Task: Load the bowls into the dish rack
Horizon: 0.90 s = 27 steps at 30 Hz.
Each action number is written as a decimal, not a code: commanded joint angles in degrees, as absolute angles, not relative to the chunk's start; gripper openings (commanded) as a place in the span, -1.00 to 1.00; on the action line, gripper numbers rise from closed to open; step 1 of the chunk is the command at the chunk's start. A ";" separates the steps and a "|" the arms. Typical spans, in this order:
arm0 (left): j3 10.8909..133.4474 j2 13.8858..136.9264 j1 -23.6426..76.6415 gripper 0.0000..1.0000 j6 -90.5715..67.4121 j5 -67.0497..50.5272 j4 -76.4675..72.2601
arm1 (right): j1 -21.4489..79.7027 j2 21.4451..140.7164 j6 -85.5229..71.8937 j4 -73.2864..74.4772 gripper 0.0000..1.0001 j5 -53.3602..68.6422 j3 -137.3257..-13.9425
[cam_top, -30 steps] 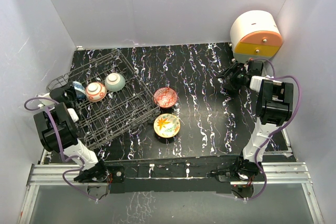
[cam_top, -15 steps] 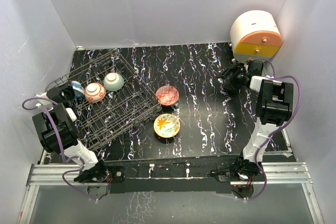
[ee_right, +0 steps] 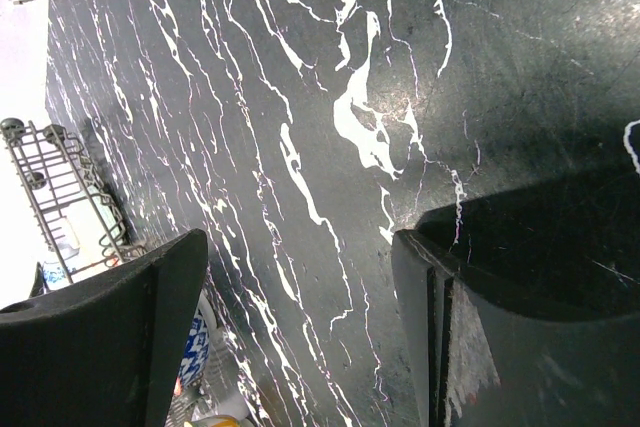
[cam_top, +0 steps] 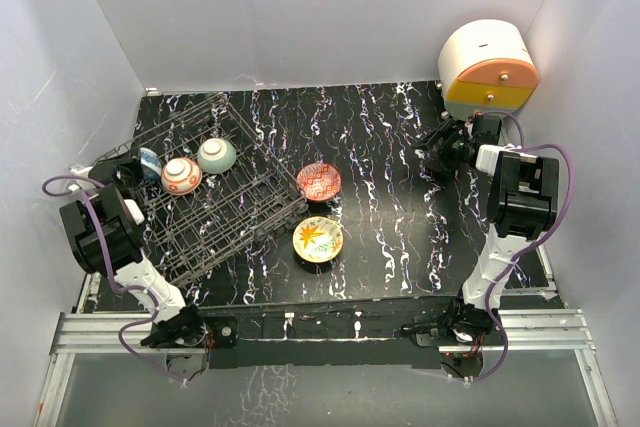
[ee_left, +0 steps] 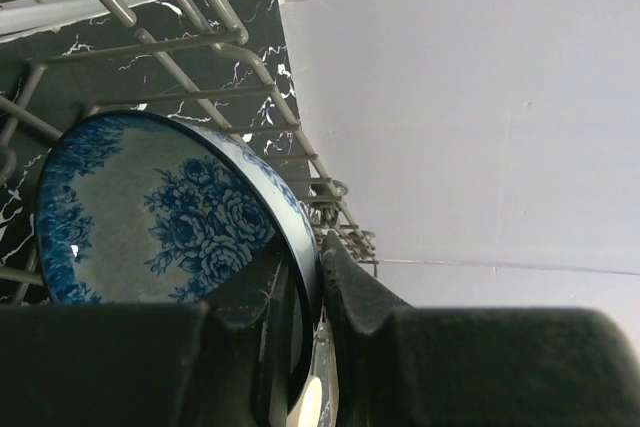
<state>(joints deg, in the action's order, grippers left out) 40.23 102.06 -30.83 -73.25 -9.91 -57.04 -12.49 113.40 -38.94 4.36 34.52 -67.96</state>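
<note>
While the black marbled table [cam_top: 390, 197] fills the middle of the overhead view, the dish rack [cam_top: 215, 207] lies at an angle across its left half, one corner pointing toward the centre.

The left arm [cam_top: 100, 237] rises from its base at the lower left and folds sharply at the elbow by the left edge. Its forearm reaches up to the rack's left side. The right arm [cam_top: 520, 197] stands nearly upright from the lower right and bends at a blocky elbow. Its wrist stretches up and left, low over bare table. A white and orange drawer box [cam_top: 488, 69] sits in the upper right corner, just above that wrist.

The left gripper [ee_left: 300, 317] is clamped on the rim of the blue-flowered bowl [ee_left: 170, 212], one finger inside and one outside. The bowl is tipped on edge against the rack's wires at its left end. The right gripper [ee_right: 300, 317] hangs spread wide, with nothing between its fingers [ee_right: 120, 327].

Two bowls sit side by side among the tines in the rack's upper part, the red-orange bowl [cam_top: 182, 175] to the left of the pale teal bowl [cam_top: 217, 155]. The red bowl [cam_top: 318, 182] rests on the table just right of the rack's corner. The yellow leaf bowl [cam_top: 318, 238] lies below it, near but apart.
</note>
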 commanded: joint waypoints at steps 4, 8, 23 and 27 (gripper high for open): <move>35.84 101.72 -32.76 -1.00 -70.02 -12.13 -59.15 | -12.74 112.85 -37.95 1.85 0.53 35.60 -69.63; 33.56 99.86 -34.84 -0.76 -68.49 -13.32 -56.52 | -12.74 113.05 -37.78 1.79 0.53 35.61 -69.43; 27.28 91.81 -44.00 -0.61 -63.46 -19.71 -47.57 | -12.77 114.08 -38.14 1.08 0.51 35.95 -69.17; 26.32 90.47 -44.52 -0.53 -62.47 -21.60 -45.50 | -12.74 113.93 -38.22 1.02 0.51 36.02 -69.00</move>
<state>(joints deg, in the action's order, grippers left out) 29.08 91.92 -43.66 -66.57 -19.05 -55.53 -12.49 113.75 -38.87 4.16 35.16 -67.96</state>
